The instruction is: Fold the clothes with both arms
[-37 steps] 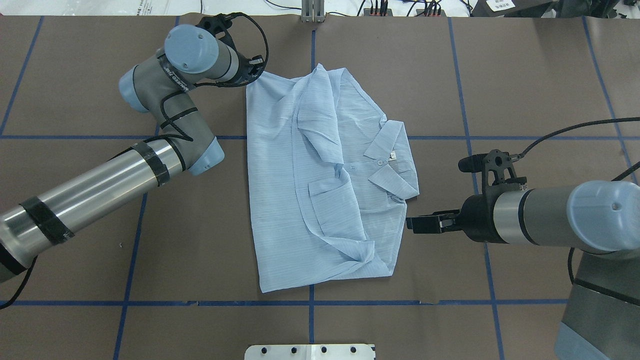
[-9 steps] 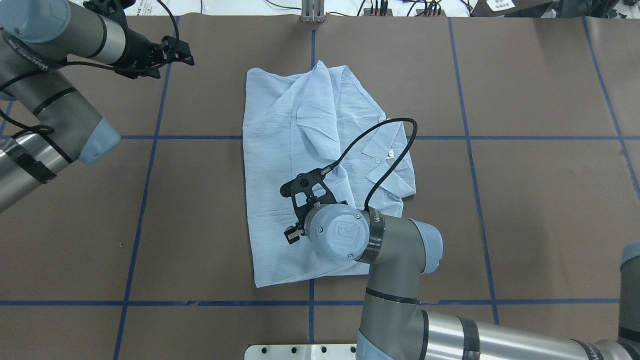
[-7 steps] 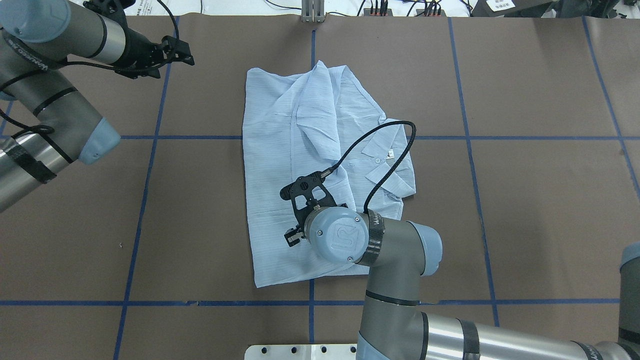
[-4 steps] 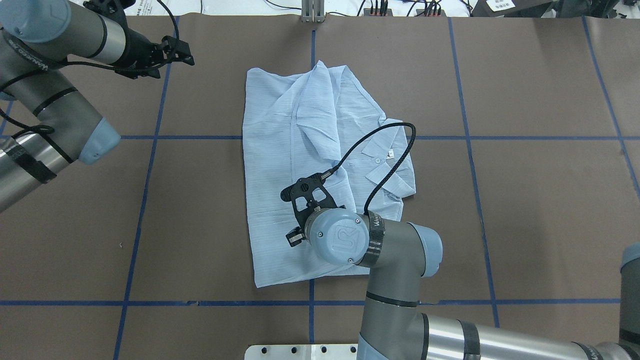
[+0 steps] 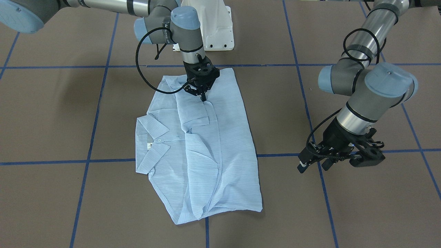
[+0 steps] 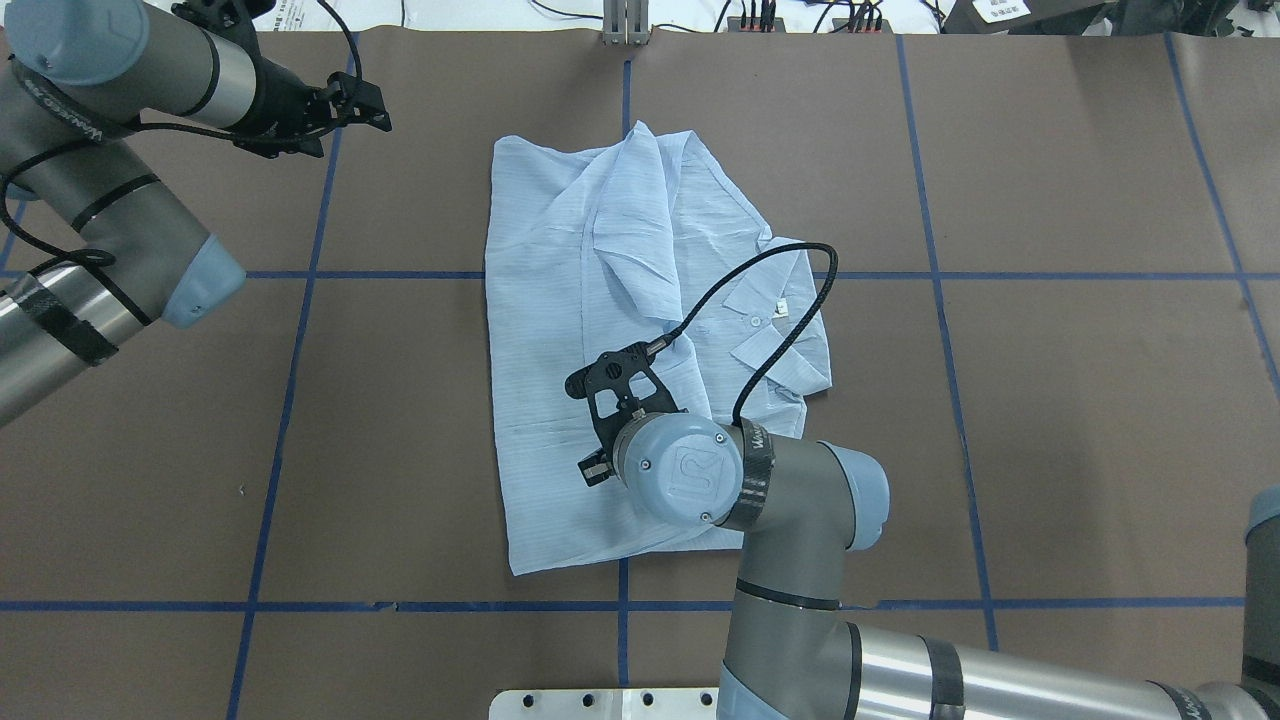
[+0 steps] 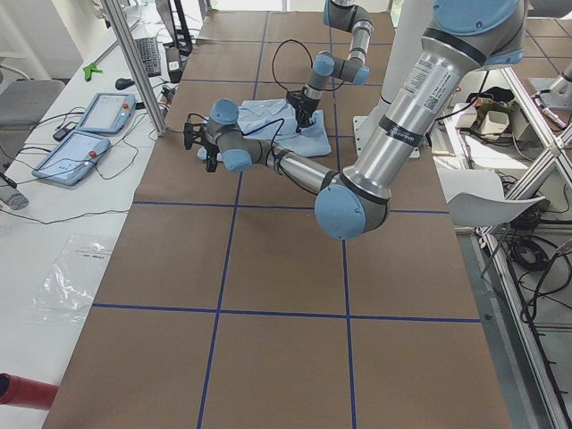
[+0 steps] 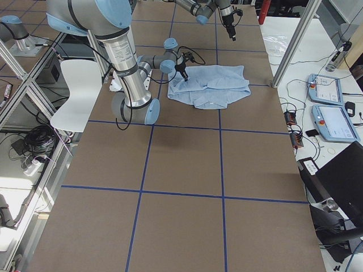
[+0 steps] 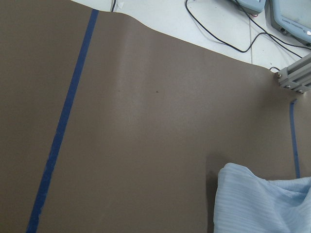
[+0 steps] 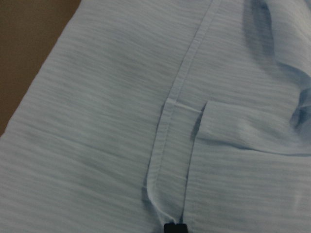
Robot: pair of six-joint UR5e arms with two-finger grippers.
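The light-blue striped shirt (image 6: 560, 330) lies partly folded on the brown table, collar to the right in the overhead view; it also shows in the front view (image 5: 227, 137). My right gripper (image 5: 203, 97) points down onto the shirt's front near the robot-side hem. Its fingers are together, pinching a ridge of the front seam (image 10: 167, 194). In the overhead view the right gripper (image 6: 597, 470) is mostly hidden under its wrist. My left gripper (image 6: 383, 106) is open and empty. It hovers over bare table, apart from the shirt's far-left corner (image 9: 262, 204).
The white pedestal base (image 5: 213, 27) stands at the robot's edge of the table. Blue tape lines (image 6: 300, 275) grid the brown cover. A metal post (image 6: 625, 25) stands at the far edge. Tablets and cables (image 7: 85, 147) lie beyond the table.
Since five seconds ago the right arm swung from beside the collar onto the shirt's front, and the left gripper left the shirt's far corner. In the last second the right gripper crept slightly rightward.
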